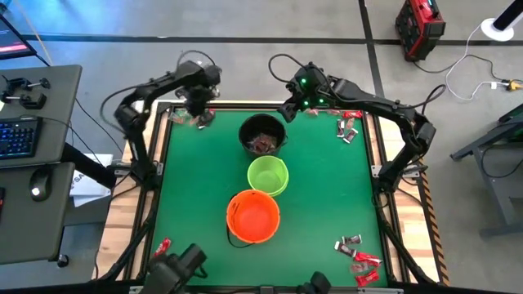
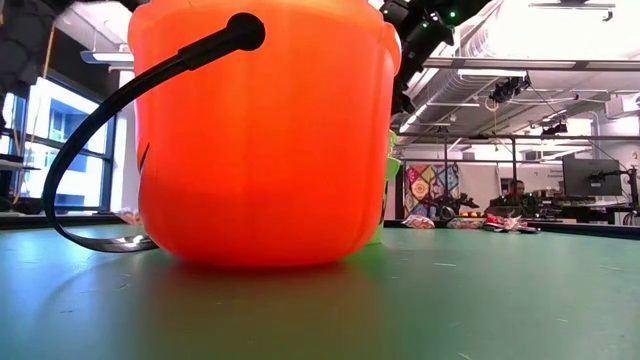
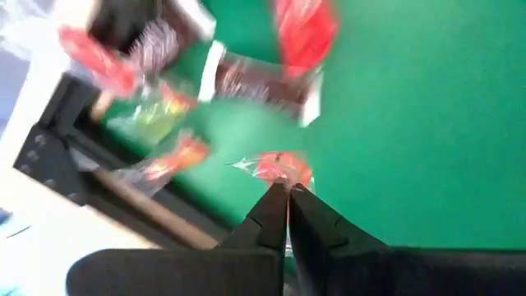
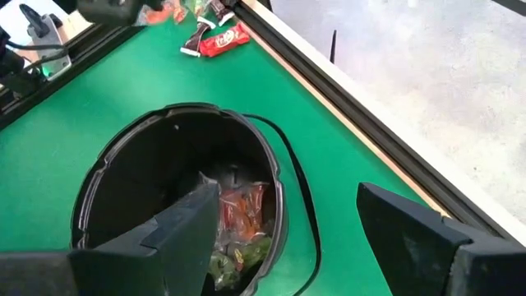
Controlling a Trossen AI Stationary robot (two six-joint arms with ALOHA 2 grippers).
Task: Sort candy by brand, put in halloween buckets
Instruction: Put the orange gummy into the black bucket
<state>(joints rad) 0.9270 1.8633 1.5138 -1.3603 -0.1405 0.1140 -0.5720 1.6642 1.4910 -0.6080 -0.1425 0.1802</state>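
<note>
Pinched in the left gripper [image 3: 288, 191] by its crinkly wrapper end, the red candy [image 3: 275, 168] looks light, soft and slippery, while the right gripper [image 4: 288, 218] hangs released over the black bucket [image 4: 123, 177].

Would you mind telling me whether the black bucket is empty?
No, the right wrist view shows several wrapped candies lying at the bottom of the black bucket.

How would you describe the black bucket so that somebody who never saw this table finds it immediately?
On the green table, three small round plastic pails stand in a line down the middle. The black pail is the one at the far end, beside the lime green pail, with the orange pail last. It alone is dark, already holds wrapped candy, and the open right gripper hovers above it.
</note>
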